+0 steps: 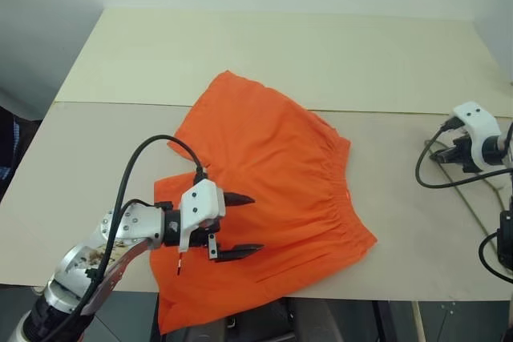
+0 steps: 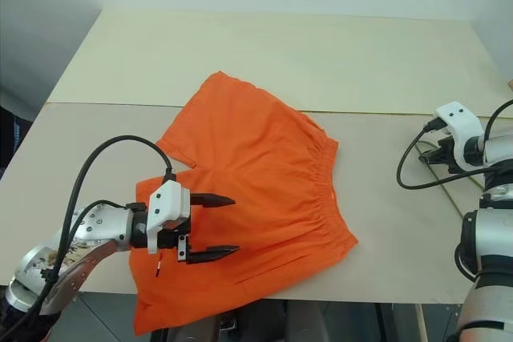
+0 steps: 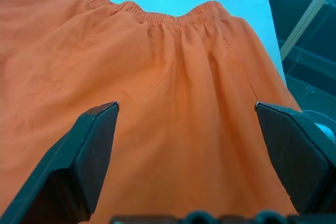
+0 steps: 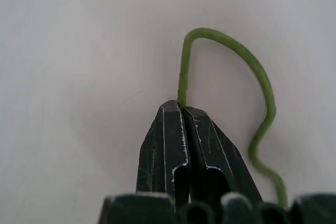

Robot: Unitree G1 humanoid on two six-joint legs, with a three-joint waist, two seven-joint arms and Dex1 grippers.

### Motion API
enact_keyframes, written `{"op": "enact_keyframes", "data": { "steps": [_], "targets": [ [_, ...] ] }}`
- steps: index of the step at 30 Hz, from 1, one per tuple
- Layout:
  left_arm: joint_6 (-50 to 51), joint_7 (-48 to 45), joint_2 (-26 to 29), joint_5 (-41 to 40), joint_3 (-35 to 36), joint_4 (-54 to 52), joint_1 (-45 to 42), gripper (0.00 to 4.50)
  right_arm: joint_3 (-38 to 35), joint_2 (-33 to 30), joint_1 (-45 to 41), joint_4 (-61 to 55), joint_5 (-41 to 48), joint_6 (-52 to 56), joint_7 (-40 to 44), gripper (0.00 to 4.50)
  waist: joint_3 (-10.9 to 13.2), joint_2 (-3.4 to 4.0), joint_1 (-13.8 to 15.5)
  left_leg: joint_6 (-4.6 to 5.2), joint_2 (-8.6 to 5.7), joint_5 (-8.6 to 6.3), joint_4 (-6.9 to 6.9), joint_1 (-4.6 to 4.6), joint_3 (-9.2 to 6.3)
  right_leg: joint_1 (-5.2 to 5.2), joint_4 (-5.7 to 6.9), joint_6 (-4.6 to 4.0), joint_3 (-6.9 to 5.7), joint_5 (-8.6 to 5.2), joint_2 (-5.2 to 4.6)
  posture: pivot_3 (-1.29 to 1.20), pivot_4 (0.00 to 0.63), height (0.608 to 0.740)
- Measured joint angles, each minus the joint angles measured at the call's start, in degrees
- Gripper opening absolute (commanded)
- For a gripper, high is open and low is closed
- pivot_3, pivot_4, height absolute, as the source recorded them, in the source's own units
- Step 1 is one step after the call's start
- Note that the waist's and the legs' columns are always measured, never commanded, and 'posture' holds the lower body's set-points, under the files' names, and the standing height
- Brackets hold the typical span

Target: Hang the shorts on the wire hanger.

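In the left eye view, the shorts (image 1: 268,206) lie flat at the table's (image 1: 240,46) near edge, one leg hanging over it; the left gripper (image 1: 240,226) hovers above them, fingers spread. The right gripper (image 1: 450,152) sits near the right edge. In the left wrist view, orange cloth lies between parted fingers (image 3: 89,145). In the right wrist view, the fingers are pressed together, pinching the wire hanger (image 4: 247,61).

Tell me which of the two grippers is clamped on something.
The right gripper: its fingers are pinched shut on the wire hanger. The left gripper hovers over the shorts with its fingers spread wide, holding nothing.
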Motion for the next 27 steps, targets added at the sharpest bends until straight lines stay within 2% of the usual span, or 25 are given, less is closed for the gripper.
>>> {"op": "enact_keyframes", "data": {
  "steps": [5, 7, 11, 17, 21, 23, 25, 27],
  "targets": [
    [-0.4, 0.6, -1.1, 1.0, -0.9, 0.6, -0.8, 4.5, -0.5, 0.8, -0.1, -1.9, 0.2, -0.6, -2.2, 0.03, -0.1, 0.12, 0.0, -0.04, -0.01, 0.02, -0.01, -0.07, 0.03, -0.11, 0.01, 0.01, 0.02, 0.01, 0.0, -0.04, 0.186, 0.74],
    [-0.7, 1.0, -2.0, 1.4, -1.1, 1.0, -1.2, 4.5, -1.5, 0.7, -0.3, -5.0, 0.6, -0.3, -2.0, 0.03, -0.4, 0.48, 0.1, -0.05, -0.02, 0.03, -0.01, -0.19, 0.04, -0.24, 0.03, 0.02, 0.01, 0.02, 0.0, -0.03, 0.163, 0.74],
    [-0.8, 2.2, -4.4, 1.4, -1.0, 2.0, -3.3, 4.5, -6.4, -0.8, -0.4, -19.8, 5.0, 7.4, -1.1, 0.03, -1.2, 1.14, 0.5, -0.07, -0.04, 0.05, 0.27, -0.98, 0.04, -0.98, 0.22, 0.08, -0.01, 0.05, 0.02, -0.04, 0.134, 0.74],
    [-1.1, 5.9, -10.4, 0.0, 1.7, 6.6, -7.2, 4.5, -17.5, -1.4, 1.9, -46.6, 11.1, 25.9, -9.3, 0.03, -4.2, 1.2, 1.8, -0.06, -0.09, 0.05, 0.39, -1.08, 0.02, -0.96, 0.19, 0.13, -0.1, 0.08, 0.04, -0.12, 0.043, 0.74],
    [-3.3, 12.1, -16.9, 2.4, 2.6, 12.5, -12.8, 4.5, -23.2, 4.0, 4.6, -61.8, 13.4, 34.6, -17.2, 0.03, -8.1, 0.89, 1.7, -0.05, -0.21, 0.04, 0.42, -1.0, -0.03, -0.75, 0.08, 0.19, -0.09, 0.12, 0.13, -0.16, 0.0, 0.74],
    [-7.0, 16.2, -19.8, 7.2, 2.2, 17.8, -17.2, 4.5, -25.8, 10.0, 7.2, -72.9, 13.6, 39.0, -22.9, 0.03, -10.0, 0.8, 1.2, -0.06, -0.23, 0.05, 0.44, -0.81, -0.04, -0.61, 0.1, 0.2, -0.01, 0.13, 0.2, -0.18, 0.0, 0.74],
    [-11.1, 19.1, -22.9, 11.1, 1.9, 22.7, -22.0, 4.5, -25.2, 15.9, 9.1, -83.3, 13.7, 41.6, -27.7, 0.03, -10.7, 0.81, 0.3, -0.09, -0.23, 0.07, 0.42, -0.26, -0.1, 0.05, -0.02, 0.2, -0.04, 0.13, 0.26, -0.2, 0.0, 0.74],
    [-14.0, 20.7, -26.0, 12.7, 1.4, 25.6, -24.9, 4.5, -22.8, 18.8, 10.3, -89.6, 13.5, 42.3, -31.3, 0.03, -11.6, 0.85, -0.4, -0.06, -0.23, 0.04, 0.35, -0.05, -0.1, 0.26, -0.11, 0.2, 0.0, 0.13, 0.28, -0.21, 0.0, 0.74]
  ]
}}
